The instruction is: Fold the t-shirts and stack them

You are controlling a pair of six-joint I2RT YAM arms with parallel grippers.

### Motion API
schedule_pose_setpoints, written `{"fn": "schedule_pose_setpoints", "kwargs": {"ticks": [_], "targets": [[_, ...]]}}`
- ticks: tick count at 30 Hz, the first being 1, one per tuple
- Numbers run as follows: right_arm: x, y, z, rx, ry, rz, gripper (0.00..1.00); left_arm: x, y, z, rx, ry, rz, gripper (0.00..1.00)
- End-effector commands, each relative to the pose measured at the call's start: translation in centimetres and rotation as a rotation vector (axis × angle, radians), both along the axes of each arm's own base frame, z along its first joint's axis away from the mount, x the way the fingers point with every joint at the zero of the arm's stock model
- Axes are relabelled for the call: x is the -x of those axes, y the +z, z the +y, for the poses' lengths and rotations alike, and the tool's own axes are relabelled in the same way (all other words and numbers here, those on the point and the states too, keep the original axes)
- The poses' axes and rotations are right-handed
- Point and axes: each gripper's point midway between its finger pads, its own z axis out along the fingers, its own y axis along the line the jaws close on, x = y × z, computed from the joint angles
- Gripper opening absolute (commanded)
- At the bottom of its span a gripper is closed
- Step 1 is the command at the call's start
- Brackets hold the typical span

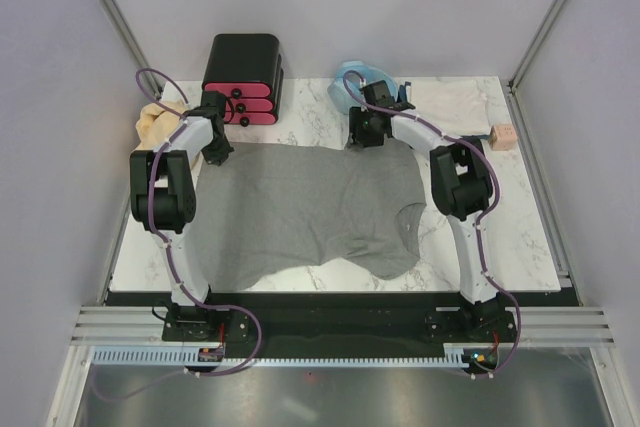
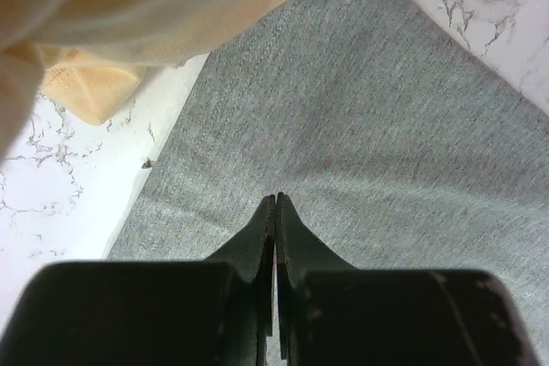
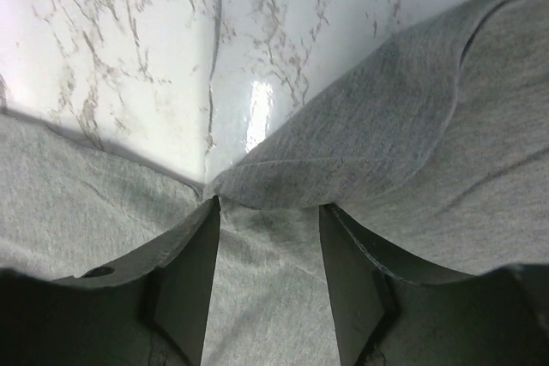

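A marble table (image 1: 500,237) fills the middle of the top view. The heather-grey t-shirt (image 1: 300,207) is spread flat across its centre, with the collar towards the right of the frame and the lower edge rumpled.

The left gripper (image 1: 220,152) is set at the upper left corner of this shirt. In the left wrist view its fingers (image 2: 268,212) are seen pressed together, closed, with the tips down on the grey cloth (image 2: 386,126). Whether any cloth is pinched cannot be told.

The right gripper (image 1: 366,135) is placed at the shirt's upper right edge. In the right wrist view its jaws are held apart, and a folded edge of the grey cloth (image 3: 412,126) lies between them.

A black box (image 1: 243,72) is placed at the upper left. Its 3 pink drawers (image 1: 240,102) are closed, so the contents are hidden.

A whitish t-shirt (image 1: 450,105) is laid at the upper right, and a tan-yellow t-shirt (image 1: 155,125) is bunched at the left edge, just beside the left gripper. A light-blue rounded plastic item is at the top centre, behind the right gripper.
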Motion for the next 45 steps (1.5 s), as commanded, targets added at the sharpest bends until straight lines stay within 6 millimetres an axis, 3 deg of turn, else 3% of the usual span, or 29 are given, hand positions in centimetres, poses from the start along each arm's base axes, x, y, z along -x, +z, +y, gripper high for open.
{"fn": "schedule_pose_setpoints", "kwargs": {"ticks": [1, 11, 17, 23, 27, 28, 32, 34, 36, 39, 41, 42, 43, 44, 45], "targets": [[-2.3, 1.7, 1.2, -0.030, 0.029, -0.082, 0.58, -0.4, 0.7, 0.2, -0.007, -0.029, -0.016, 0.02], [-4.6, 2.0, 2.8, -0.071, 0.056, -0.117, 0.59, -0.4, 0.5, 0.1, -0.006, -0.033, -0.010, 0.02], [-5.7, 4.4, 5.1, -0.160, 0.123, -0.170, 0.54, -0.3, 0.5, 0.1, -0.008, -0.037, -0.009, 0.02], [-6.6, 5.2, 6.3, -0.211, 0.146, -0.191, 0.54, -0.3, 0.7, 0.0, -0.003, -0.037, -0.014, 0.02], [-6.6, 9.1, 6.5, -0.240, 0.155, -0.249, 0.54, -0.4, 1.8, 0.0, 0.000, -0.032, -0.038, 0.02], [-6.4, 11.1, 6.4, -0.241, 0.155, -0.277, 0.54, -0.5, 2.5, -0.1, 0.005, -0.028, -0.057, 0.02], [-5.6, 14.9, 4.3, -0.177, 0.123, -0.349, 0.55, -0.6, 4.2, -1.0, 0.061, -0.028, -0.100, 0.04], [-4.3, 16.5, 3.6, -0.162, 0.122, -0.358, 0.55, -0.5, 5.0, -2.0, 0.098, -0.030, -0.120, 0.08], [-2.9, 16.3, 2.5, -0.127, 0.108, -0.321, 0.55, 0.1, 6.0, -3.2, 0.107, -0.054, -0.135, 0.12], [1.2, 15.9, 0.4, -0.069, 0.102, -0.241, 0.57, 1.4, 7.5, -4.4, 0.101, -0.096, -0.153, 0.19], [5.2, 14.9, -1.2, -0.048, 0.096, -0.162, 0.58, 2.8, 8.4, -5.0, 0.119, -0.112, -0.162, 0.21], [7.0, 16.8, -2.1, -0.051, 0.085, -0.185, 0.58, 3.5, 8.7, -5.2, 0.130, -0.112, -0.162, 0.21], [9.6, 14.0, -3.2, -0.019, 0.076, -0.100, 0.58, 4.1, 8.9, -5.5, 0.144, -0.118, -0.163, 0.21], [11.2, 13.8, -3.8, -0.014, 0.074, -0.084, 0.58, 5.1, 8.5, -5.7, 0.151, -0.123, -0.146, 0.21], [13.0, 15.6, -4.4, -0.030, 0.071, -0.116, 0.59, 5.8, 9.7, -6.0, 0.158, -0.132, -0.169, 0.21]]}}
